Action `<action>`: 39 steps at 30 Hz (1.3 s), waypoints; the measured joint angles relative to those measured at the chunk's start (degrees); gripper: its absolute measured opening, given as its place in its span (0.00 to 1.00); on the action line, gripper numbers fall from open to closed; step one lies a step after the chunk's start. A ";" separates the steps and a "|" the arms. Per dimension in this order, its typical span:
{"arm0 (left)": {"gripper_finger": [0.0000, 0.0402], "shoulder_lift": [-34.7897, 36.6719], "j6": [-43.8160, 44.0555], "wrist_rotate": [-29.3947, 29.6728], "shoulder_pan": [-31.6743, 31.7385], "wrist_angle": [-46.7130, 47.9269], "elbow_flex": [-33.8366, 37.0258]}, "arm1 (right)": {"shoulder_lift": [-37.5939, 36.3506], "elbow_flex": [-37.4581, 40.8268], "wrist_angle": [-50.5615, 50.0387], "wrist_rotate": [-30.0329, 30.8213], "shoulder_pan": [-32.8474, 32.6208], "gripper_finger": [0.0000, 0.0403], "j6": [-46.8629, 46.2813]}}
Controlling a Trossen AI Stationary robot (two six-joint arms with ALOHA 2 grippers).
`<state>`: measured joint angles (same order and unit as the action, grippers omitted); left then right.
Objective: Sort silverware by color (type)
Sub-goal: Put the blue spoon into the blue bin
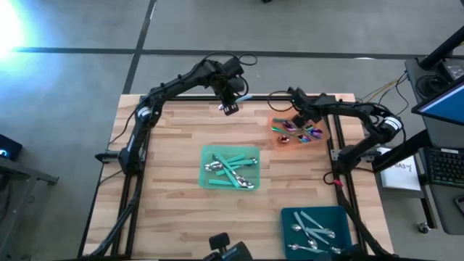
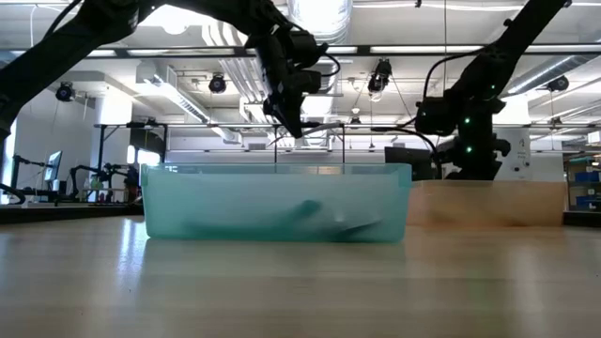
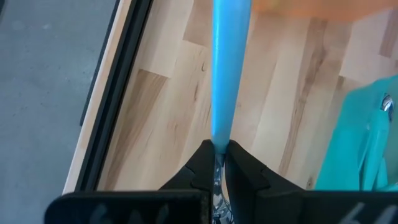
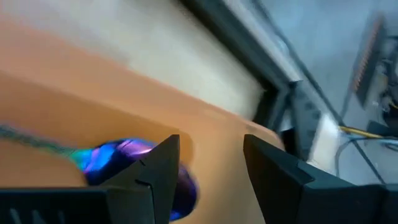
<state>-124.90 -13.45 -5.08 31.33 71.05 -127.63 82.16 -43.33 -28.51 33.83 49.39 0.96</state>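
We see the left gripper (image 3: 219, 163) raised above the table's far side, pinching a light-blue-handled utensil (image 3: 229, 74). The right gripper (image 4: 208, 163) hangs spread over the orange tray (image 1: 323, 132), beside a purple spoon (image 4: 127, 155). More silverware lies in the green tray (image 1: 206, 154) and dark teal tray (image 1: 290, 215).

Table (image 1: 174, 145): light wooden plank top. Directly on it: green tray (image 1: 210, 181) at centre, holding teal-handled silverware (image 1: 232, 172); orange tray (image 1: 279, 140) far right, holding iridescent purple-pink pieces (image 1: 303, 130); dark teal tray (image 1: 290, 217) near right, holding silver-headed utensils (image 1: 313, 230).
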 joint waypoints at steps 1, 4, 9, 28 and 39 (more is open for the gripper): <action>0.01 0.00 0.00 0.02 0.02 -0.04 0.00 | -0.11 0.00 0.60 0.79 0.03 0.42 -0.68; 0.01 0.02 0.09 0.00 0.04 0.07 0.00 | -0.72 -0.02 0.09 0.82 0.02 0.42 -2.44; 0.02 0.00 0.92 -0.23 -0.15 4.37 0.00 | -4.13 -0.02 -3.52 0.19 -2.29 0.42 -5.92; 0.01 3.13 5.35 -0.50 -10.18 4.50 2.91 | -30.40 2.38 5.54 -14.84 -30.40 0.42 -17.98; 0.01 8.51 9.18 4.88 -20.87 -0.24 2.95 | -25.74 3.45 24.77 -16.67 -42.38 0.42 -8.35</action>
<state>-116.39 -4.27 -0.20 10.47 70.81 -124.68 56.43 -39.88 -3.74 17.15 7.01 -7.39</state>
